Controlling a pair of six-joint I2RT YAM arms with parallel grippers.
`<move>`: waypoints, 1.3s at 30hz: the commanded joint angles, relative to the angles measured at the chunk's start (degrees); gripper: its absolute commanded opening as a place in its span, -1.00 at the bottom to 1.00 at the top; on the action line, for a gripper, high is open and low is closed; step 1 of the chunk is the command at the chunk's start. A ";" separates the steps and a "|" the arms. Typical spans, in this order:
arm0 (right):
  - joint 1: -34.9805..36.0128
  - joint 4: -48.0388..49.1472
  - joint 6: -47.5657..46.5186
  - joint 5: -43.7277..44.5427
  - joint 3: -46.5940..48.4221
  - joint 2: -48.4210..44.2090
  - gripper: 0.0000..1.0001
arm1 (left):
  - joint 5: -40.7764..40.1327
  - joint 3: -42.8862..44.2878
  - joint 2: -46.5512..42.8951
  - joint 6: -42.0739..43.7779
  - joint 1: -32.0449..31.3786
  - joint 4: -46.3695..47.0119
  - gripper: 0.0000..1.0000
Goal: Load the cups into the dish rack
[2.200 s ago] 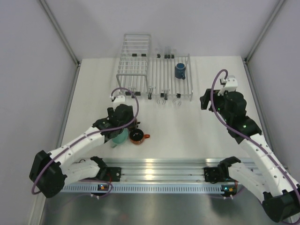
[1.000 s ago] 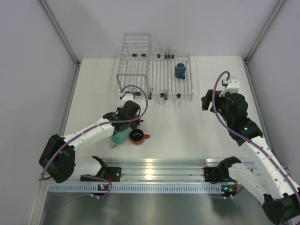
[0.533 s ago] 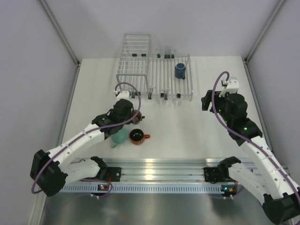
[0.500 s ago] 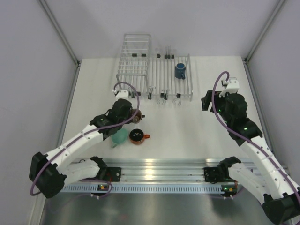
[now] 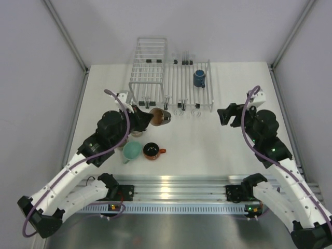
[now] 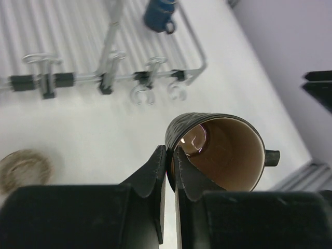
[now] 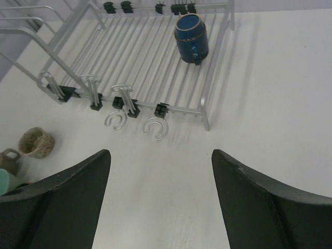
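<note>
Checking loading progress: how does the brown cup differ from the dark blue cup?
The brown cup is tipped sideways, its rim pinched in the left gripper, outside the dish rack; the dark blue cup stands inside the rack, untouched. Both are small handled mugs.

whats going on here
The left hand pinches the brown cup by its rim, holding it on its side near the front edge of the rack. The blue cup already sits in the rack. The teal cup and red cup wait on the table. The right hand hangs open and empty.
</note>
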 commanded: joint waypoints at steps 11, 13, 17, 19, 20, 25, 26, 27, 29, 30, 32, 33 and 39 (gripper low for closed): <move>-0.32 46.33 22.37 -31.57 -10.86 -2.44 0.59 | 30.48 -7.57 1.68 -18.26 -0.04 47.46 -1.00; -0.32 52.90 25.26 -34.29 -12.18 -2.70 0.59 | 31.80 -9.15 2.20 -21.07 0.14 53.26 -1.00; -0.32 63.71 31.07 -38.24 -15.95 -2.79 0.60 | 35.05 -13.46 5.88 -33.26 1.71 70.22 -1.00; -0.32 67.23 32.75 -39.57 -17.01 -3.40 0.60 | 35.14 -14.08 7.56 -36.53 2.68 74.80 -1.00; -0.15 67.33 32.67 -39.74 -17.63 -4.53 0.60 | 35.06 -14.26 9.13 -39.77 2.86 76.48 -1.00; -0.23 64.96 29.16 -41.06 -17.90 -7.62 0.59 | 34.53 -13.65 13.36 -48.49 2.86 82.82 -1.00; -0.15 65.05 28.98 -41.41 -17.72 -7.88 0.59 | 34.88 -13.21 14.06 -49.98 2.86 82.30 -1.00; -0.15 65.14 28.80 -42.02 -17.46 -7.89 0.59 | 35.14 -12.68 14.33 -50.69 2.86 81.16 -1.00; -0.15 64.96 27.75 -42.47 -16.85 -7.89 0.59 | 35.58 -11.80 14.95 -53.06 2.69 79.92 -1.00; -0.06 64.61 27.31 -42.64 -16.50 -7.71 0.59 | 35.41 -11.71 14.95 -53.94 2.60 79.92 -1.00; -0.06 63.21 25.29 -42.82 -15.53 -7.01 0.59 | 35.67 -11.27 15.04 -55.71 2.42 78.70 -1.00; 0.03 63.12 24.33 -42.82 -15.26 -6.75 0.59 | 35.76 -11.01 14.95 -56.06 2.25 77.82 -1.00; 0.64 67.32 24.49 -43.08 -13.95 -2.79 0.59 | 34.79 -10.22 15.30 -55.89 0.23 73.51 -1.00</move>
